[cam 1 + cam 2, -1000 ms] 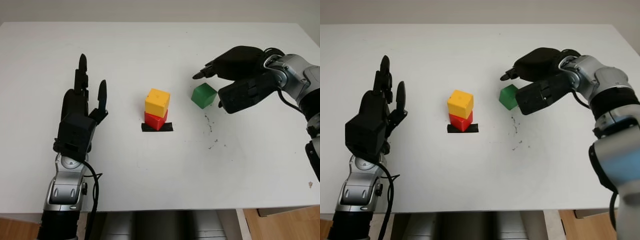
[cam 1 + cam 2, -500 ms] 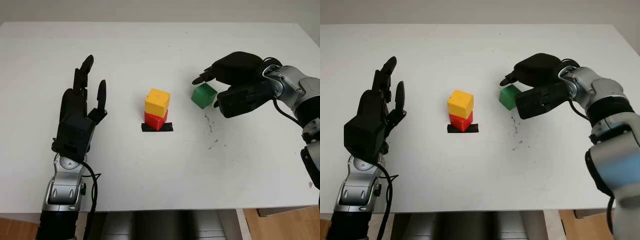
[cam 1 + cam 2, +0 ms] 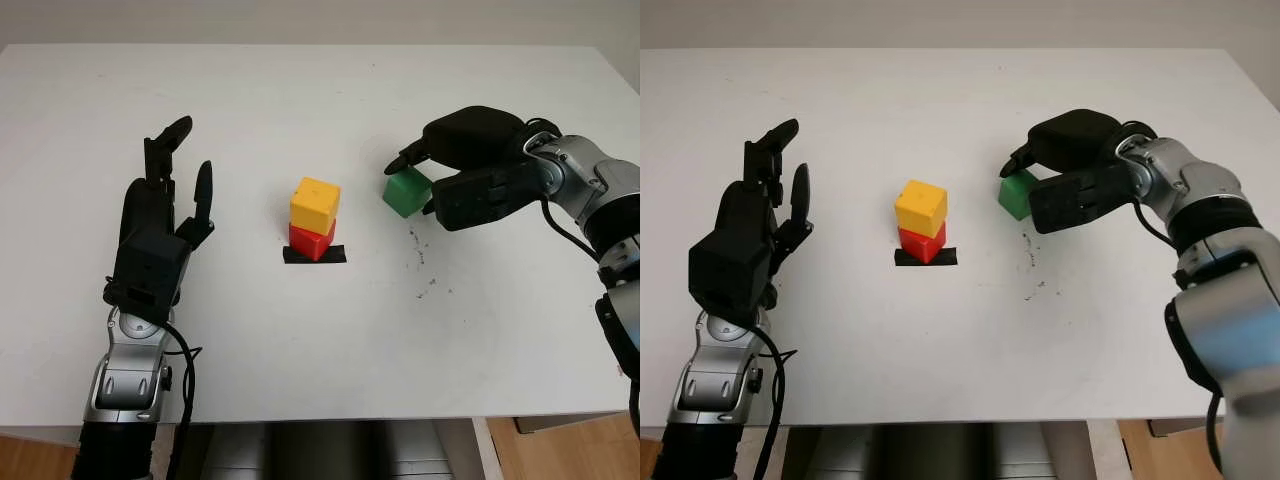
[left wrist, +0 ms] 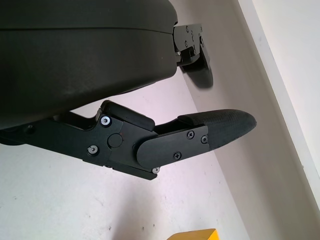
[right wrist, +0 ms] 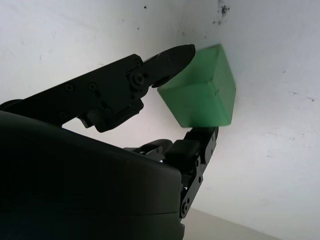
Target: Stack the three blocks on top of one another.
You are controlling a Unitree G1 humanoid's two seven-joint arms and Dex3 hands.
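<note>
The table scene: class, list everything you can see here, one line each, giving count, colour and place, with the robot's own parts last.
Yellow plastic cube block: one, yellow, on top of the red block near the table's middle.
Red plastic cube block: one, red, under the yellow block, standing on the tape.
Black tape strip: one, black, flat on the table under the red block.
Green plastic cube block: one, green, right of the stack, between the right hand's fingers.
Small dark specks: several, dark, on the table below the green block.
White table: one, white, bearing everything.
Left hand: one, black, open, raised over the table's left side.
Right hand: one, black, closing around the green block.
</note>
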